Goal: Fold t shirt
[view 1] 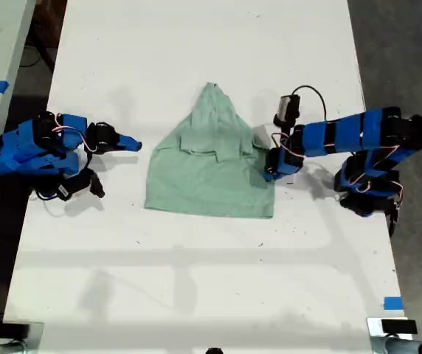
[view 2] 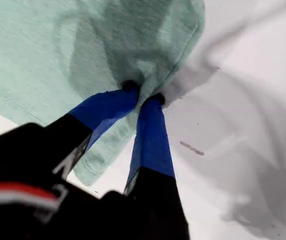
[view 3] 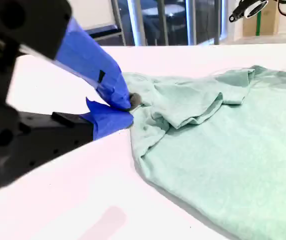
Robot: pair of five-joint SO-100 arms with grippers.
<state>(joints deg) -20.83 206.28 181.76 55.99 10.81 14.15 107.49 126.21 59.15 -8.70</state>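
Pale mint cloth, soft and already partly gathered, is what this step turns on: the t shirt (view 1: 209,158) lies in the middle of the white table (view 1: 196,280), its sleeves drawn in over the body so that the upper part narrows to a point. My first gripper (view 1: 271,171) sits at the shirt's edge on the exterior view's right, and its wrist view shows the two blue jaws closed together with a pinch of the hem or side seam bunched just ahead of the tips (view 2: 142,97). To do the fold well I would lift only enough to free that edge, carry it across the body toward the far side, and lay it flat instead of dragging, since thin knit will wrinkle and slide on a smooth top. My second gripper (view 1: 126,143) hovers near the opposite edge, apart from the cloth in the exterior view; its own camera shows blue jaws (view 3: 125,107) close together just beside the fabric, but they are shut on nothing and have no cloth. It might usefully press its side down as an anchor. The table is bare and matte white, with blue tape (view 1: 392,302) near my first arm's base, and beyond my second gripper glass panels and dark framing (view 3: 183,20) stand in the background.
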